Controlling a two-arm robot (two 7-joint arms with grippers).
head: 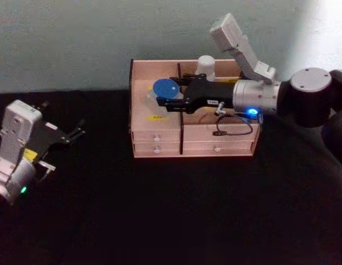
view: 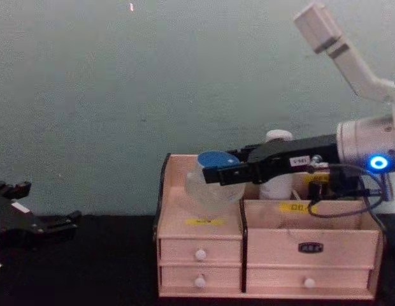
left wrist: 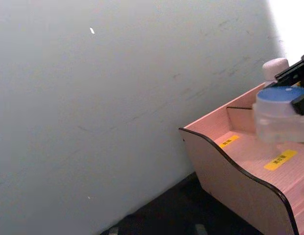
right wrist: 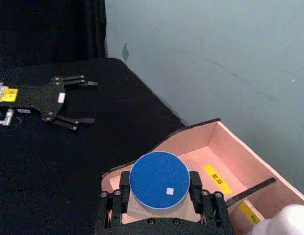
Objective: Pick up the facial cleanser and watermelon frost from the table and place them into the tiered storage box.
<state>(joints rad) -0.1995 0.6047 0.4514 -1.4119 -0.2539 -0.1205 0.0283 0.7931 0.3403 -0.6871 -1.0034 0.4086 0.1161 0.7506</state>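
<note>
My right gripper (head: 163, 95) is shut on a clear bottle with a round blue cap (head: 164, 88), holding it over the left upper compartment of the tiered storage box (head: 154, 141). In the right wrist view the blue cap (right wrist: 159, 178) sits between the black fingers (right wrist: 123, 196). From the chest the bottle (view: 210, 177) hangs just above the box's left shelf (view: 204, 255). A white bottle (head: 206, 66) stands upright in the box's back row. I cannot tell which bottle is the facial cleanser and which the watermelon frost. My left gripper (head: 77, 131) rests open at the table's far left.
The box stands against the pale wall (head: 77, 38) on a black tabletop (head: 160, 210). It has small yellow labels (left wrist: 281, 159) and white-knobbed drawers (view: 200, 255). A black cable (head: 234, 130) hangs from my right wrist over the box's right side.
</note>
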